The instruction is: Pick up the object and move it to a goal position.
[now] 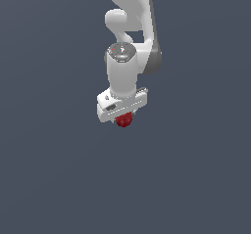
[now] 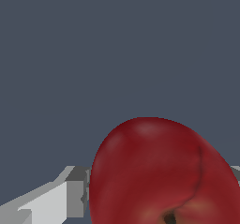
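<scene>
The object (image 1: 123, 120) is a small dark red roundish lump directly under the white hand of my arm, much narrower than the hand. My gripper (image 1: 123, 118) points down and is shut on it. Small bits of the fingers show on both sides of the lump in the exterior view. In the wrist view the object (image 2: 159, 171) fills the space between the jaws. One grey-white finger (image 2: 56, 200) presses against its side, and only a sliver of the other finger (image 2: 236, 172) shows at the picture's edge.
A plain dark grey-blue surface (image 1: 196, 179) fills the background in both views. No goal marker, other object or edge shows.
</scene>
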Robot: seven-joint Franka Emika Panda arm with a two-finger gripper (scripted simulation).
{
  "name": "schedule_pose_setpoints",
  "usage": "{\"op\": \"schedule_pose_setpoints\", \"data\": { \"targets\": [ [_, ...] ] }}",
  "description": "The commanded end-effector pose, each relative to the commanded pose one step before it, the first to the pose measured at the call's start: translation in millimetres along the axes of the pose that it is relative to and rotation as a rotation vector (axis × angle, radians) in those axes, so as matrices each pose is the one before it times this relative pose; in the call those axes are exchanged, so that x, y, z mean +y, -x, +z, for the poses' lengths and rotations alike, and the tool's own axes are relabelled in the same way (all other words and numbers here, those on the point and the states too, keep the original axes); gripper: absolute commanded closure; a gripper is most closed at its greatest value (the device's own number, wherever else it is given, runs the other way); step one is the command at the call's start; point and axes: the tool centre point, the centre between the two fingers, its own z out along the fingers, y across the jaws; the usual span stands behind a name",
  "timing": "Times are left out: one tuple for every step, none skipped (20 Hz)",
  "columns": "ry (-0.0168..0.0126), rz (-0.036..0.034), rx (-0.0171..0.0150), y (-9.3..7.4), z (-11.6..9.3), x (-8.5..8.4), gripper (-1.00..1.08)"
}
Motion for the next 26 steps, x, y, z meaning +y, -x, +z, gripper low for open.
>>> {"op": "schedule_pose_setpoints", "data": {
  "targets": [
    [0.00182,-0.00017,0.00266,2.34,-27.44,-12.30,1.08],
    [0.00000,0.00000,0.00000,1.06,-10.78,-5.10,1.08],
    [0.00000,0.00000,0.00000,1.04,-10.84,-5.12,1.08],
    [0.00042,-0.00053,-0.00012,0.83,-10.75,-5.41,1.08],
    [0.00000,0.00000,0.00000,0.93,-10.47,-4.92,1.08],
    [0.00000,0.00000,0.00000,0.88,-10.16,-4.76,1.08],
    [0.00000,0.00000,0.00000,0.82,-9.83,-4.59,1.08],
    [0.00000,0.00000,0.00000,0.77,-9.48,-4.42,1.08],
    [0.00000,0.00000,0.00000,0.71,-9.13,-4.24,1.08],
    [0.00000,0.00000,0.00000,0.63,-8.78,-4.07,1.08],
    [0.00000,0.00000,0.00000,0.55,-8.42,-3.88,1.08],
    [-0.00042,-0.00040,0.00037,0.48,-8.12,-3.77,1.08],
    [0.00000,0.00000,0.00000,0.40,-7.57,-3.47,1.08],
    [0.00000,0.00000,0.00000,0.34,-7.05,-3.22,1.08],
    [0.00000,0.00000,0.00000,0.29,-6.47,-2.95,1.08],
    [-0.00057,0.00001,0.00039,0.37,-5.94,-2.47,1.08],
    [0.00000,0.00000,0.00000,0.18,-5.24,-2.37,1.08],
    [0.00000,0.00000,0.00000,0.11,-4.64,-2.09,1.08],
    [0.00000,0.00000,0.00000,0.04,-4.03,-1.80,1.08],
    [0.00000,0.00000,0.00000,-0.03,-3.44,-1.52,1.08],
    [0.00000,0.00000,0.00000,-0.10,-2.85,-1.24,1.08],
    [-0.00051,0.00030,0.00035,0.03,-2.36,-0.64,1.08],
    [0.00000,0.00000,0.00000,-0.20,-1.72,-0.72,1.08],
    [0.00000,0.00000,0.00000,-0.20,-1.19,-0.48,1.08],
    [0.00000,0.00000,0.00000,-0.15,-0.68,-0.26,1.08],
    [0.00000,0.00000,0.00000,-0.06,-0.21,-0.08,1.08]
  ]
}}
